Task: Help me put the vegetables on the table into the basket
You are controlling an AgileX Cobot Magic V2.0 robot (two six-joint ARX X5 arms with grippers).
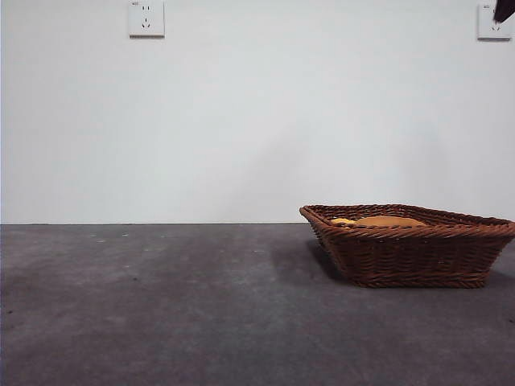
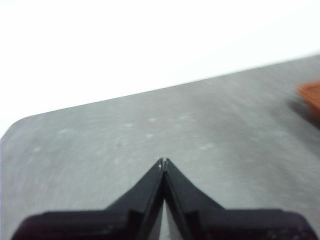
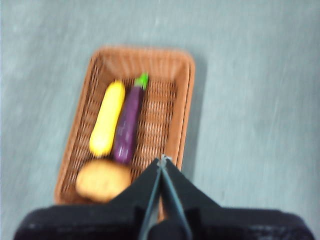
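While the wicker basket [image 3: 131,125] sits on the grey table [image 1: 161,305], all three vegetables lie inside it: the yellow corn cob [image 3: 107,118] and the purple eggplant [image 3: 128,122] side by side and touching along their lengths, the tan potato [image 3: 102,179] at one end, close to their tips. In the front view only the potato's top shows above the braided rim, with a bit of yellow beside it. The basket stands toward the right of that view, its far corner cut by the picture's edge. Bare table stretches wide to its left and in front of it. Behind the table's back edge rises a white wall with two sockets [image 1: 146,18].

Above the basket's potato end, the right gripper [image 3: 163,159] hangs with its jaws pressed together, holding nothing. Over open table, the left gripper [image 2: 163,161] hangs, jaws likewise closed and empty, near a rounded table corner, with the basket's edge only a blur at the side.
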